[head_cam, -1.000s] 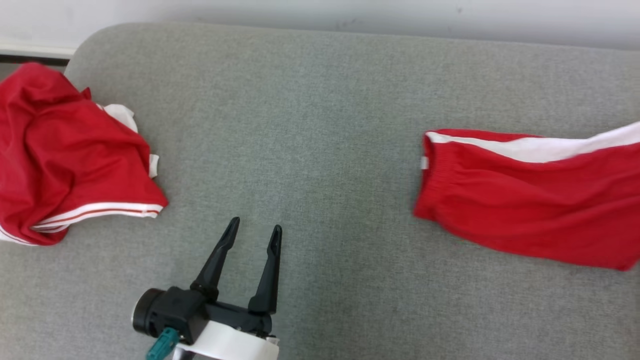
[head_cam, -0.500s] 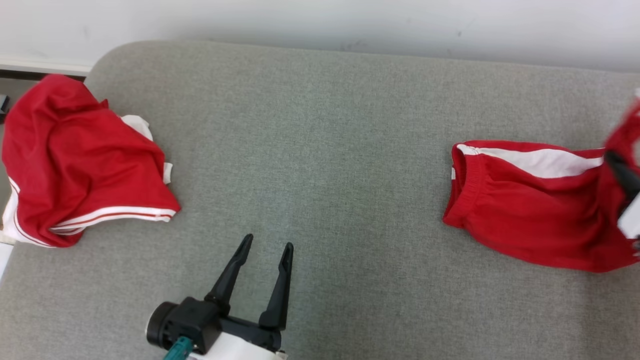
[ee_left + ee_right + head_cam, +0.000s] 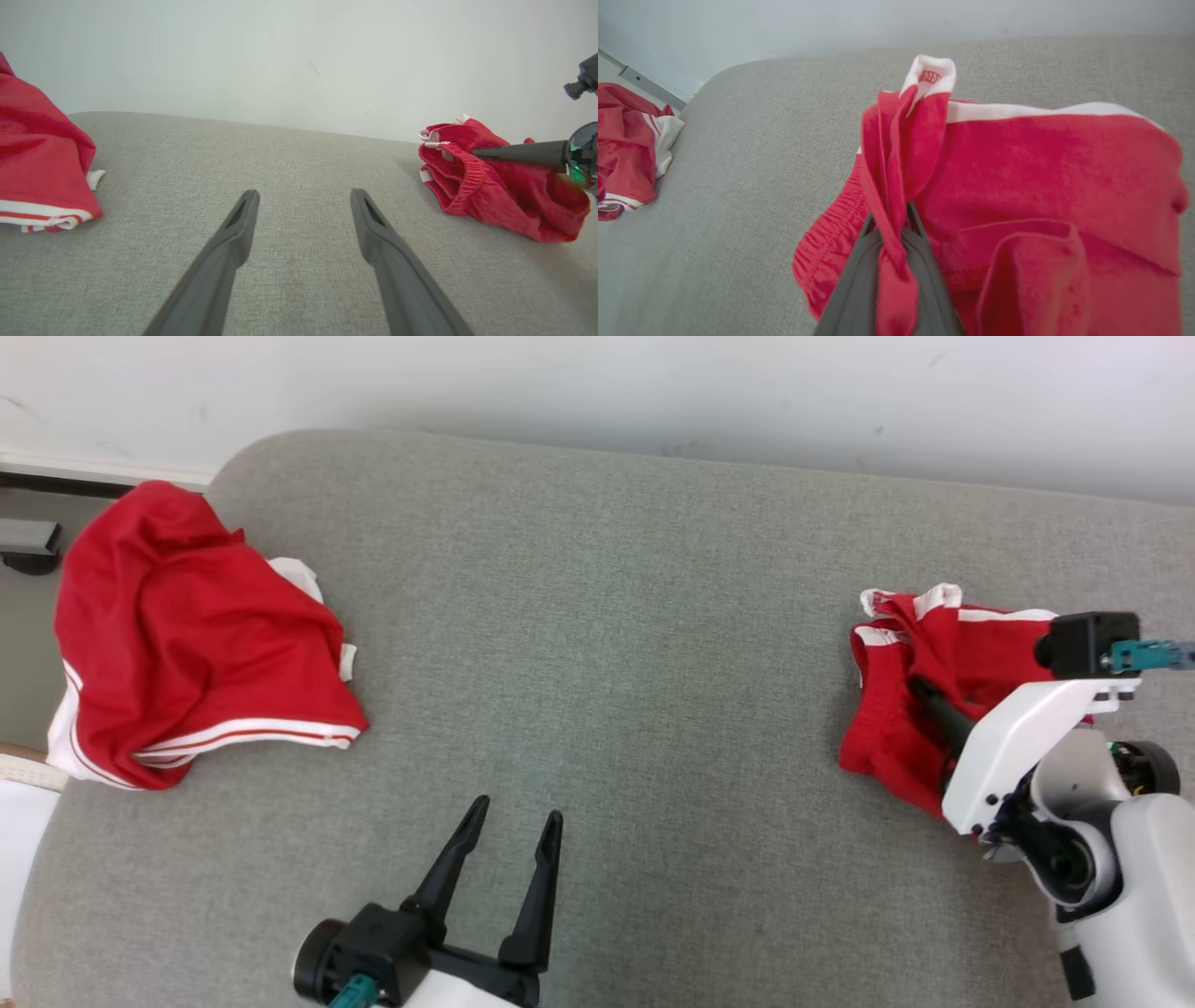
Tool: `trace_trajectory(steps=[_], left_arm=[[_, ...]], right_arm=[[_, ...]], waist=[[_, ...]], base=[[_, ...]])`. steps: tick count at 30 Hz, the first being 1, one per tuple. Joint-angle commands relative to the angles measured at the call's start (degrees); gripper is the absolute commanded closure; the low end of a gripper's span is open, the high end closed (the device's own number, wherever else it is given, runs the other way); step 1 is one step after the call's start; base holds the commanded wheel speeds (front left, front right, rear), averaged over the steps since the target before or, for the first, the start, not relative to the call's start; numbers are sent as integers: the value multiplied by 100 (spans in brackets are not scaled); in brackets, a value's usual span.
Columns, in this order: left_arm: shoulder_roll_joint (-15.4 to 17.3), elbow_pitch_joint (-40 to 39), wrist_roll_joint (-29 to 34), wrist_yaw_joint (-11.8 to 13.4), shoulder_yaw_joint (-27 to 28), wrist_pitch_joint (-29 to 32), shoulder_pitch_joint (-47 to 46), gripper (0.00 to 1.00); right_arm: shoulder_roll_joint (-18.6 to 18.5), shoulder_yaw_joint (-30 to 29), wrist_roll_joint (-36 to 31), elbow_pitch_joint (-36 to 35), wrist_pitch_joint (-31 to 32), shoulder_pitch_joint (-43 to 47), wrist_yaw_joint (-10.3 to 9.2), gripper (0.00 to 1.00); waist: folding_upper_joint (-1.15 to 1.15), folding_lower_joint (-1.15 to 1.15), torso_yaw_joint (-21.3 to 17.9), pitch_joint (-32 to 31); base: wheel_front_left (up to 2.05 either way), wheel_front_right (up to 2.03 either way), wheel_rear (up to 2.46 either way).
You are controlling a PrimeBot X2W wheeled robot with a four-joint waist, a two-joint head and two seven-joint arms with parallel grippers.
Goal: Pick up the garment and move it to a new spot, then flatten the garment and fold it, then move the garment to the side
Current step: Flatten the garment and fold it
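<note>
1. Nearest you, the left gripper point(image 3: 518, 807) hovers over bare grey cushion point(image 3: 607, 644), jaws spread and holding nothing, likely kept free for later.
2. At your right, the right gripper point(image 3: 889, 224) is clenched on a bunched fold of the red shorts point(image 3: 892, 747) beside the elastic waistband. The cloth's far end is folded over there, and the rest lies on the cushion.
3. Farther left, a second red garment point(image 3: 187, 635) lies crumpled at the cushion's edge, well apart.
</note>
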Motion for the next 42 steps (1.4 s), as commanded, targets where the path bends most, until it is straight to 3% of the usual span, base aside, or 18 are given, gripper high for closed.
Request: trace_trajectory(steps=[1,4,5,6,8,15,20,28,37,38,39,40,41,42], left_arm=[[16,20,-44,20,8,-2,66,0],[16,59,-67,35,2,-1,117,0],[16,66,-79,41,3,-1,121,0],[16,70,-87,49,4,-2,125,0],[15,72,-103,77,-13,-1,143,0],[15,118,-79,85,45,-1,263,0],[15,154,-5,77,187,-2,407,0],[17,71,34,136,451,-1,760,0],[17,-91,84,173,664,-1,1197,0],[17,-104,92,168,675,-1,1213,0],[17,-116,102,156,688,-2,1220,0],[16,-126,113,143,688,-1,1217,0],[16,-142,120,126,682,-1,1193,0],[15,-155,124,111,676,-1,1152,0]], right_arm=[[28,31,-67,66,-73,-31,-13,100],[97,101,-158,223,-214,-42,-13,100],[126,108,-160,261,-288,-54,-13,94],[160,117,-140,297,-377,-67,-13,67],[205,136,-39,365,-540,-78,-13,0],[310,405,501,480,-1149,45,-13,0],[316,755,803,155,-1613,422,-13,0],[-423,1083,112,-569,-2912,1333,-13,0],[-866,511,-436,-402,-4010,2096,-13,0],[-893,426,-424,-349,-4054,2110,-13,11],[-955,344,-482,-282,-4094,2103,-13,46],[-985,275,-512,-219,-4128,2081,-13,60],[-984,195,-511,-149,-4156,2033,-13,87],[-1020,166,-552,-72,-4144,1974,-13,100]], waist=[[0,0,19,-10],[0,0,35,-53],[0,0,36,-69],[0,0,34,-82],[0,0,22,-111],[0,0,-116,-303],[0,0,-263,-575],[0,0,-569,-1017],[0,0,-807,-1254],[0,0,-805,-1249],[0,0,-794,-1237],[0,0,-773,-1212],[0,0,-745,-1172],[0,0,-708,-1115]], base=[[0,0,0],[0,0,0],[0,0,0],[0,0,0],[0,0,0],[0,0,0],[0,0,0],[0,0,0],[0,0,0],[0,0,0],[0,0,0],[0,0,0],[0,0,0],[0,0,0]])
